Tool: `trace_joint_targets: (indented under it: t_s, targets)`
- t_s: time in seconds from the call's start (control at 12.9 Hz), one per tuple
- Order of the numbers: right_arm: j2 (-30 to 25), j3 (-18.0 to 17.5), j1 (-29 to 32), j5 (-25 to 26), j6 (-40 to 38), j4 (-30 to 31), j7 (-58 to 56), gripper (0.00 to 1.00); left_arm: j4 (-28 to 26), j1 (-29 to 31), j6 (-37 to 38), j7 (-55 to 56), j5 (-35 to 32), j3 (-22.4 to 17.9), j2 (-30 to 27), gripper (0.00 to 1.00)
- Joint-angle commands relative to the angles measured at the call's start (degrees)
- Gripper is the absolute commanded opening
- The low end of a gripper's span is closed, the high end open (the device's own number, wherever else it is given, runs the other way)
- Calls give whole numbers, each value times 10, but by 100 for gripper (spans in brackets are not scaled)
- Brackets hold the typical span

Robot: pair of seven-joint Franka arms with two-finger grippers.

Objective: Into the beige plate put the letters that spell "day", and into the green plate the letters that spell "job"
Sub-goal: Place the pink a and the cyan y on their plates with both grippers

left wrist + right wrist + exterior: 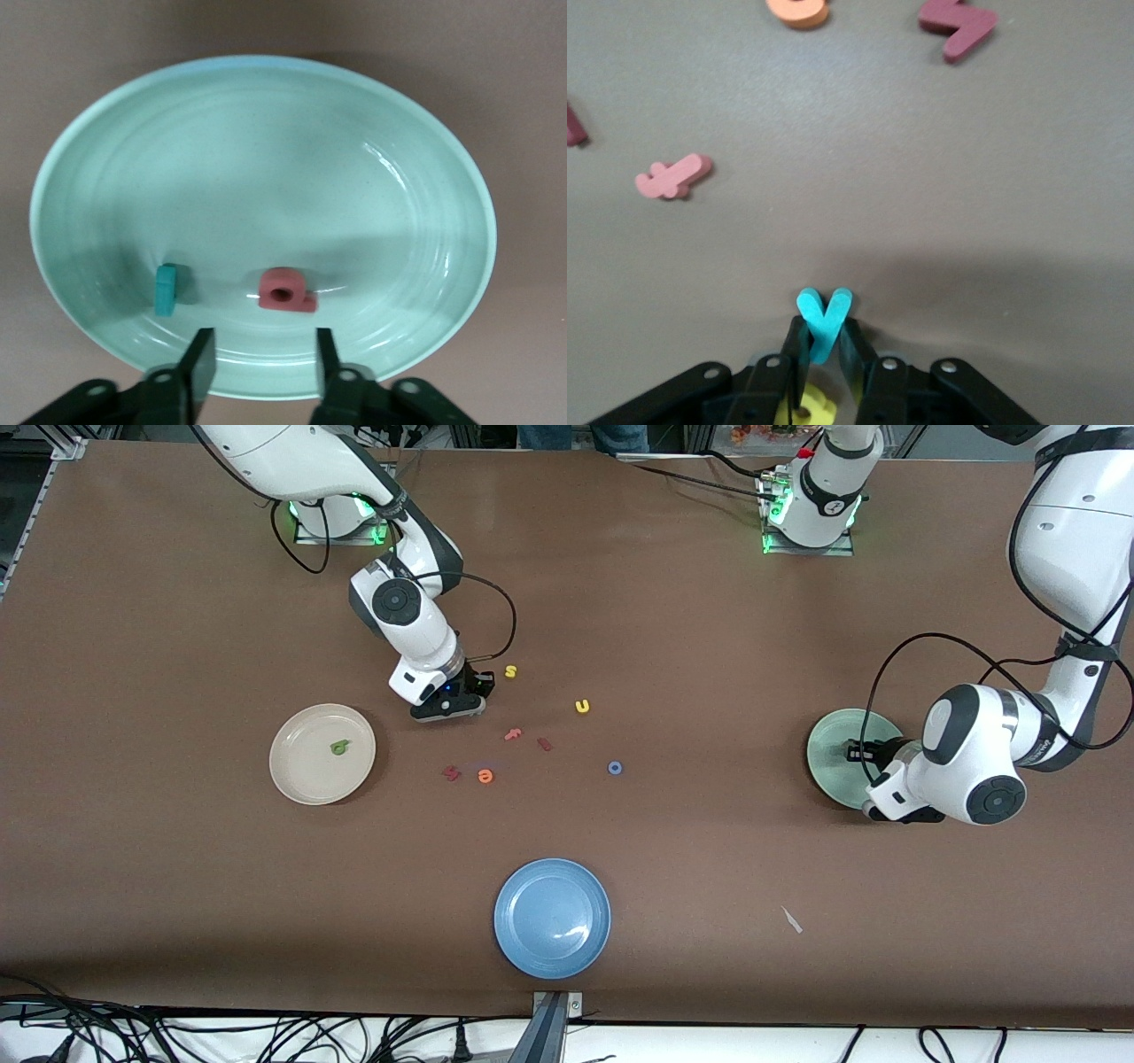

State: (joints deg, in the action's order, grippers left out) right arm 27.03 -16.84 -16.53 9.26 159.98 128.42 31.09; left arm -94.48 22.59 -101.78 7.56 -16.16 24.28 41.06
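Note:
Low at the table's middle, my right gripper (824, 341) (454, 707) is shut on the teal y (825, 319). A yellow looped letter (811, 408) lies on the table right beside it. The beige plate (306, 775) holds the green looped letter (339, 747). My left gripper (263, 356) (858, 753) hangs open over the green plate (266, 159) (831, 744), nothing between its fingers. In that plate lie the teal j (166, 289) and the pinkish-red b (286, 292). The blue o (615, 767) lies on the table between the two plates.
Loose on the table's middle are a yellow s (511, 671), a yellow u (582, 706), a pink letter (513, 734), two dark red letters (544, 744) (452, 773) and an orange e (485, 776). A blue plate (552, 918) stands nearest the front camera.

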Motion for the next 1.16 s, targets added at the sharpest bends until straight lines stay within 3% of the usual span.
trace_joint_targets:
  t_s: [0.0,0.31,0.47,0.62,0.78,0.93,1.01,1.09]
  targets:
    - [-45,11,13,8,-48,3,-40,6,2,-3,-1,3,-6,18,-18,100]
    - [-107,11,119,10,-142,0,-224,6,12,-11,-4,187,82,115,-34,100]
    - [-122,12,162,10,-161,0,-303,6,58,-62,-16,310,83,133,-25,100]
    - [-126,37,180,8,-171,0,-368,6,78,-129,-54,406,83,131,-12,100]
    - [-124,40,181,8,-171,0,-372,7,78,-181,-143,517,78,124,10,100]
    - [-124,40,180,6,-171,0,-368,8,78,-242,-203,596,76,82,22,100]
    - [-124,40,180,5,-171,0,-366,13,78,-284,-222,621,77,46,24,100]
    - [-124,40,180,5,-171,1,-364,31,78,-329,-234,639,77,10,27,100]
